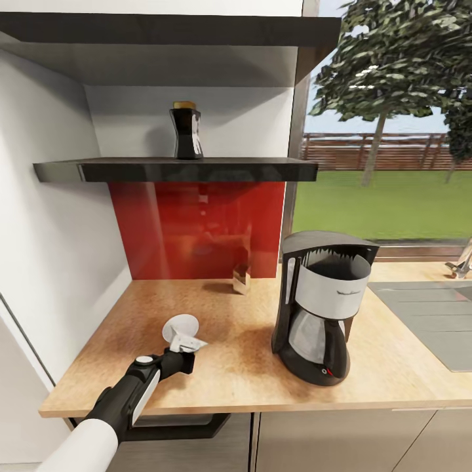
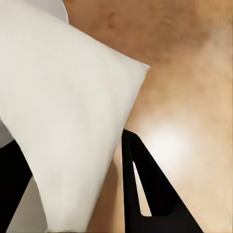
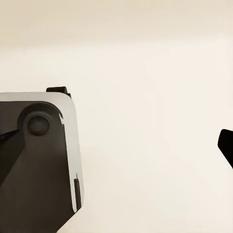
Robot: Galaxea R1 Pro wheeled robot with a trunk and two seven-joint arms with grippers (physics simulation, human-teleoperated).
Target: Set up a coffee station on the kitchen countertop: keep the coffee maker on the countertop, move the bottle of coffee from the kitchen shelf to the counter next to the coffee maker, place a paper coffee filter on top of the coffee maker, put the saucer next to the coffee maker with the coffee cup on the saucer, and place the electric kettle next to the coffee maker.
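Left claw (image 1: 185, 343) clamped on the paper filter (image 1: 181, 326), low over the table (image 1: 229, 367), well left of the coffee maker (image 1: 323, 305). Lift high, then settle it flat on top.

- I count one black-and-silver drip coffee maker (image 1: 324, 305) with a glass carafe on my wooden countertop (image 1: 242, 367).
- One dark coffee bottle (image 1: 186, 133) with a tan lid on the black shelf (image 1: 177, 170).
- One white paper coffee filter (image 1: 182, 331) at my left gripper (image 1: 185, 343).
- One small wooden box (image 1: 242, 278) by the red backsplash.
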